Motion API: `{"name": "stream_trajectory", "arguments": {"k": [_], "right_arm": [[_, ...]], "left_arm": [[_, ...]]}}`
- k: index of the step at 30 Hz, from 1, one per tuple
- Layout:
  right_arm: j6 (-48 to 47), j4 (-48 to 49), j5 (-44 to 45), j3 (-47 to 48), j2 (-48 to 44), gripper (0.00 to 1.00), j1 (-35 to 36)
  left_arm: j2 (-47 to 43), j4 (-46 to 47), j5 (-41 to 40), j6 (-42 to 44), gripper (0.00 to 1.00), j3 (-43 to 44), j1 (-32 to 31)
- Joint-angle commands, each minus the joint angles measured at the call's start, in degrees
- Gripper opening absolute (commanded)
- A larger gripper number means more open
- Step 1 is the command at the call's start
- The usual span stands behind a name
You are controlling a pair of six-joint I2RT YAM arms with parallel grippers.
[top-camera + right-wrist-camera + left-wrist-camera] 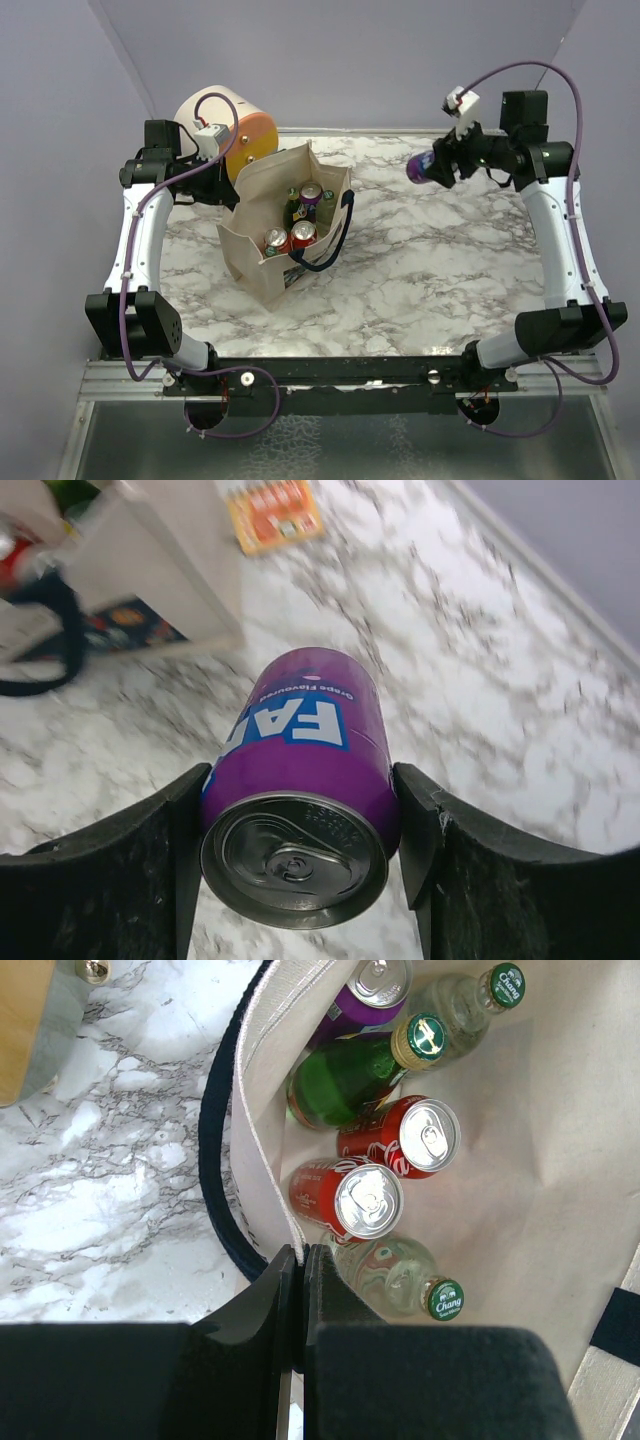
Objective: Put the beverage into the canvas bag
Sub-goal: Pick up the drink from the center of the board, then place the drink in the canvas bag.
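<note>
The beverage is a purple Fanta can (305,750), held off the marble at the far right with my right gripper (302,780) shut on its sides; in the top view the can (418,167) shows at that gripper (432,165). The canvas bag (262,190), beige with navy handles, stands open at left centre. Pinching its left rim (262,1110) is my left gripper (300,1252), shut on the cloth. Inside the bag lie red cans (370,1200), a green bottle (345,1075), a purple can (370,985) and clear bottles (400,1275).
A cream-and-orange drum (240,130) lies on its side behind the bag at the back left. A navy handle (335,245) hangs over the bag's right side. Grey walls close in the marble table (440,260) on three sides.
</note>
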Motion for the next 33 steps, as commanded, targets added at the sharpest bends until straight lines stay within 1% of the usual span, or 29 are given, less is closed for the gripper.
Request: {"name": "stream_trajectory", "arguments": {"k": [1,5,11,17,19,22,26,33], "right_arm": [[6.41,3.35,-5.96,12.42,3.19,0.14,9.23],[8.28,3.52,-5.76,20.47,7.61,0.13,17.43],[8.65,5.30,-5.64,28.32,15.33,0.09,31.19],[7.08,5.76,-8.22,36.36,25.46,0.06,39.46],[5.90,6.35,-8.80,37.03,27.59,0.05,41.62],[4.18,8.44,-9.23,35.05,29.52,0.04,44.00],[3.13,10.58,-9.80,32.37,31.53,0.02,45.87],[1.35,11.25,-10.20,31.83,36.37,0.01,48.88]], "left_arm": [[-0.77,2.66,1.42,0.53,0.00,0.05,-0.15],[-1.01,2.45,0.97,0.57,0.00,-0.68,-0.21],[-1.63,2.53,1.17,-0.90,0.00,-1.08,-0.30],[-1.66,2.83,1.82,-1.93,0.00,-0.89,-0.32],[-1.68,2.95,1.92,-2.15,0.00,-1.05,-0.30],[-1.84,3.11,2.25,-2.64,0.00,-1.34,-0.30],[-1.74,3.20,2.36,-3.13,0.00,-1.55,-0.32],[-2.20,3.22,2.10,-3.21,0.00,-1.96,-0.26]]}}
